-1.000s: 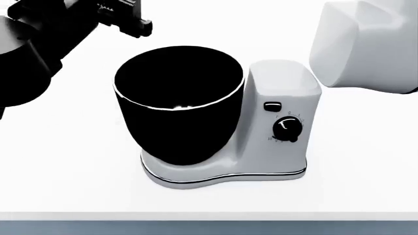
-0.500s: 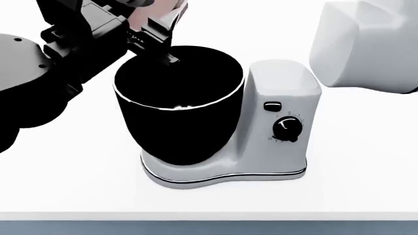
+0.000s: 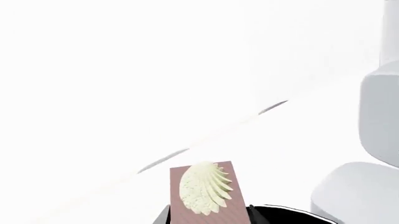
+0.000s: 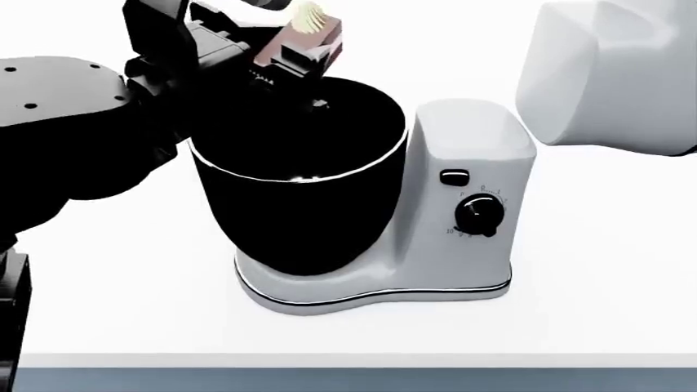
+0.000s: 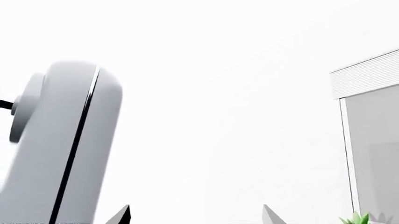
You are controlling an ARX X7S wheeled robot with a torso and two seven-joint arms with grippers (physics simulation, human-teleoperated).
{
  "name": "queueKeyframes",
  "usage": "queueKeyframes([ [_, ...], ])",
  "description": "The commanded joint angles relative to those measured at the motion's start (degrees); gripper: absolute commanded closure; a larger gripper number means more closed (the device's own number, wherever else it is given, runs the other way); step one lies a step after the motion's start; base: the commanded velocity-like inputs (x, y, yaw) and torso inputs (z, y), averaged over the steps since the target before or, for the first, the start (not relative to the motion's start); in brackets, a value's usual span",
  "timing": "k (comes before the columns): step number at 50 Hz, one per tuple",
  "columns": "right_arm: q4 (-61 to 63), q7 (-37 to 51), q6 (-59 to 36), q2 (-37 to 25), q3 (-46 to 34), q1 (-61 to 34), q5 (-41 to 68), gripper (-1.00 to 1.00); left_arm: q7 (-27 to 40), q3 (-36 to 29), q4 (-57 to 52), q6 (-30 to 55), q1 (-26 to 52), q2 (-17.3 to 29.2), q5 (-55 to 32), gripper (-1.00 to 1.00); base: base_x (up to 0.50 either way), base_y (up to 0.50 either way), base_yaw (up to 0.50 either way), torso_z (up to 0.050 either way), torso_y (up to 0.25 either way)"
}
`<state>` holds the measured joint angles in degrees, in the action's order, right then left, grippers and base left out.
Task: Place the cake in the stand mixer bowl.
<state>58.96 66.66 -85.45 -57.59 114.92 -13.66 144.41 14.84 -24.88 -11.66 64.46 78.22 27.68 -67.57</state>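
A: Where's the cake point(image 4: 308, 31)?
B: Clamped in the left gripper point(image 4: 292, 59), now over the bowl's point(image 4: 299, 175) far rim; half a second ago it sat further left.
A: Right gripper point(image 5: 195, 215)?
B: Spread apart, holding nothing.

small reddish-brown cake slice point(image 3: 206, 198) with a cream-coloured ribbed swirl on top, glossy black bowl rim point(image 3: 281, 210) just beside it, pale grey rounded mixer body point(image 3: 358, 191) nearby

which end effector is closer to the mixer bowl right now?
Left. The left end effector holds the cake just above the bowl's back rim. The right arm sits off past the mixer body; its end effector isn't visible in the head view.
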Motion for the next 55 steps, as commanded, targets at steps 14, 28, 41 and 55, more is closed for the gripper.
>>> queueKeyframes([
  [14, 0.1, 1.6, -1.1, 0.5, -4.2, -3.1, 0.2, -1.0, -1.3, -5.1, -1.8, 3.7, 1.2, 1.1, 0.4, 1.0, 0.0, 0.0, 0.0, 0.0, 0.001],
  [28, 0.0, 2.6, -1.4, 0.3, -5.4, -4.0, 0.6, -1.0, -1.9, -6.5, -1.8, 3.9, 1.4, 1.5, 1.0, 1.0, 0.0, 0.0, 0.0, 0.0, 0.001],
  [41, -0.1, 3.2, -1.5, 0.1, -5.7, -4.2, 1.1, -1.0, -2.8, -7.1, -1.6, 3.3, 1.6, 1.8, 1.2, 1.0, 0.0, 0.0, 0.0, 0.0, 0.001],
  [55, -0.1, 3.6, -1.9, 0.3, -6.3, -4.7, 1.5, -1.0, -3.4, -6.9, -0.6, 2.5, 1.9, 1.7, 1.0, -1.0, 0.0, 0.0, 0.0, 0.0, 0.0],
])
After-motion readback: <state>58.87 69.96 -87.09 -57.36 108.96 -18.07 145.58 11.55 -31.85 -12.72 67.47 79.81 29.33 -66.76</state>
